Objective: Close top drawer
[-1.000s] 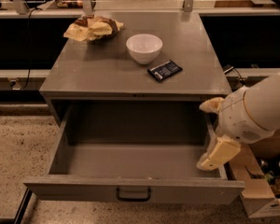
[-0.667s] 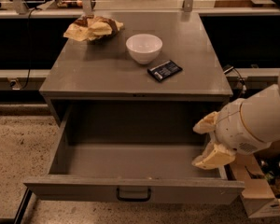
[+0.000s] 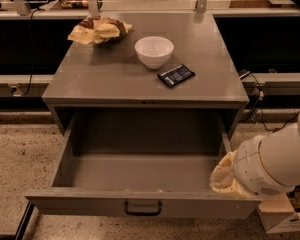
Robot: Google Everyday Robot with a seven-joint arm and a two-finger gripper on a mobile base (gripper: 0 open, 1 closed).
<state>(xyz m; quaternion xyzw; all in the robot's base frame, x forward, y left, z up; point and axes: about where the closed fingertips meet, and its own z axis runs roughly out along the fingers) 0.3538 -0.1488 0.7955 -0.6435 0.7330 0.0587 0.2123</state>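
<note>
The top drawer of the grey metal cabinet is pulled far out and is empty inside. Its plain front panel has a small dark pull handle at the centre, near the bottom of the view. My gripper is at the drawer's front right corner, low over the inside edge. Only its cream-coloured fingers and the white wrist show.
On the cabinet top stand a white bowl, a dark flat packet and a crumpled snack bag. A cardboard box sits on the floor at the right. Speckled floor lies to the left.
My gripper has moved down and toward the drawer's front right corner, from higher up beside the right wall. The drawer has not visibly moved.
</note>
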